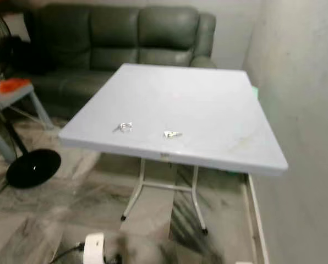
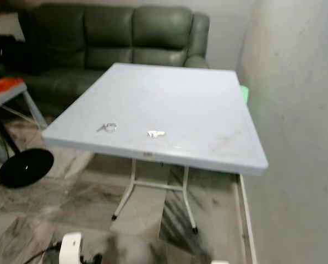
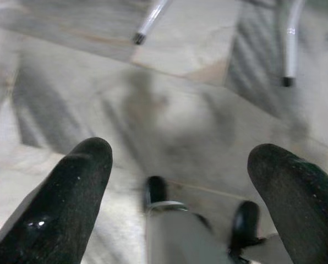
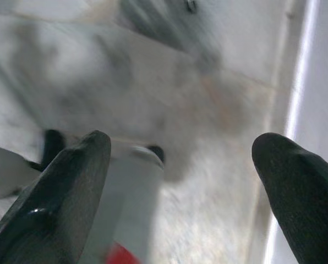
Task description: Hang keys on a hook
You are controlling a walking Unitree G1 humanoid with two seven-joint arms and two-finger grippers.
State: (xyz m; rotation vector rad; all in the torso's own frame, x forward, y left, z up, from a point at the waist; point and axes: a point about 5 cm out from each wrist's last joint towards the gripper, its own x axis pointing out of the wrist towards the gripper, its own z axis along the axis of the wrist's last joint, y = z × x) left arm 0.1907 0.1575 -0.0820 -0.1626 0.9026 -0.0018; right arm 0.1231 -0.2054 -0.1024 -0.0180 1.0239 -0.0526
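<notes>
Two small sets of keys lie on a white folding table [image 1: 208, 99] near its front edge: one set on a ring [image 1: 125, 127] to the left, the other set [image 1: 171, 133] to the right. The same ring set [image 2: 108, 127] and right set [image 2: 156, 133] show in the right eye view. My left gripper [image 3: 178, 181] hangs open over the marble floor with nothing between its fingers. My right gripper [image 4: 180, 181] also hangs open above the floor, beside the wall's skirting. No hook can be made out.
A grey-green sofa [image 1: 120, 38] stands behind the table. A wall [image 1: 307, 110] runs along the right. At the left are a fan's black round base [image 1: 33, 168] and a small table with an orange thing [image 1: 12, 85]. A white part of my left arm shows above the floor.
</notes>
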